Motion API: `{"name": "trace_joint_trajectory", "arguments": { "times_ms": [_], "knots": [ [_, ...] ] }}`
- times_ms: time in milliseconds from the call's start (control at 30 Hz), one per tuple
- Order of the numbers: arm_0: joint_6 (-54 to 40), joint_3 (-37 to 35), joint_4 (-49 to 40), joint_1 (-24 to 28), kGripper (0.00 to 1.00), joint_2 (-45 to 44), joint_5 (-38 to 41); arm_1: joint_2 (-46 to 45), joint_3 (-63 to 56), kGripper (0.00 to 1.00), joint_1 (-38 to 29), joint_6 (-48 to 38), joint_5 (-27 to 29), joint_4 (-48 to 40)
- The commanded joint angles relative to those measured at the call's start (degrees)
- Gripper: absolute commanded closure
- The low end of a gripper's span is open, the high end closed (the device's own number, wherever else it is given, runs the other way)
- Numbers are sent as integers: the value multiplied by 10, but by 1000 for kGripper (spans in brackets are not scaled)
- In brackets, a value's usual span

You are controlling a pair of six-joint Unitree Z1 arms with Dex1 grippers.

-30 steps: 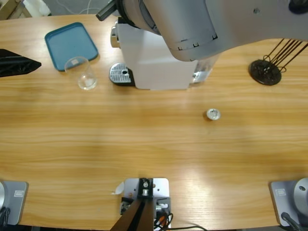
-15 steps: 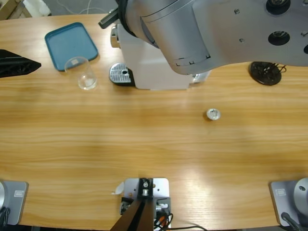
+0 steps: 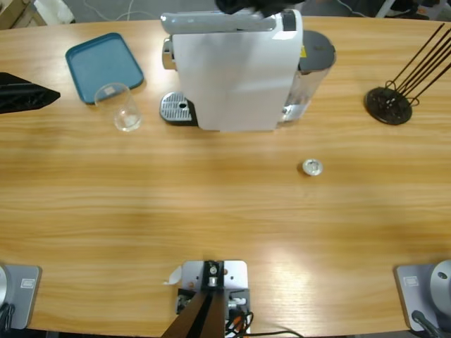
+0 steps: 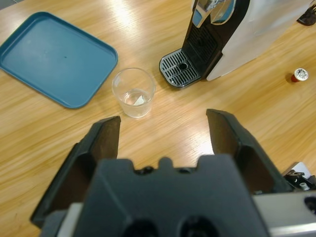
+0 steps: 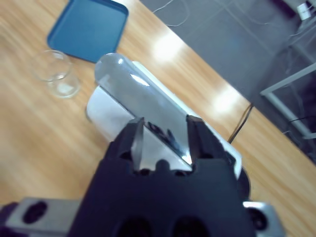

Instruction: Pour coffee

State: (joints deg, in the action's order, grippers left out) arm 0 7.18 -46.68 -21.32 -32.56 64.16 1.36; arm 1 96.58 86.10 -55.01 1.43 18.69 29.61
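- Left gripper (image 4: 163, 131): jaws spread wide, holding nothing, above the worktop (image 3: 211, 211).
- Just beyond its jaws stands the clear glass (image 4: 134, 92), a trace of liquid at its bottom; blue tray (image 4: 54, 57) past it to the left.
- Right gripper (image 5: 163, 133): jaws apart, above the coffee machine's silver lever (image 5: 138, 94).

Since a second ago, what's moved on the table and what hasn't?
The big silver arm that covered the coffee machine has swung up out of the high view, baring the machine's top. Nothing was taken or released. The glass, blue tray and silver capsule stayed put.
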Motion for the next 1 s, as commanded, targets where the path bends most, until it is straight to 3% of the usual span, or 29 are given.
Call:
{"name": "trace_joint_trajectory", "arguments": {
  "times_ms": [33,200,333,567,767,1000],
  "knots": [
    [-1,-2,-21,-4,116,-15,18,-152,-79,0,47,-70,-60,82],
    [-1,-2,-26,-1,82,-25,21,-283,-249,0,57,-143,-60,73],
    [-1,-1,-27,2,82,-28,25,-338,-335,0,67,-185,-57,54],
    [0,25,13,39,82,-22,33,-355,-435,0,76,-190,-47,-25],
    [-16,136,198,57,78,64,12,-354,-451,0,112,-185,-85,-27],
    [-11,163,225,53,73,130,24,-344,-455,0,119,-176,-101,-36]
  ]
}}
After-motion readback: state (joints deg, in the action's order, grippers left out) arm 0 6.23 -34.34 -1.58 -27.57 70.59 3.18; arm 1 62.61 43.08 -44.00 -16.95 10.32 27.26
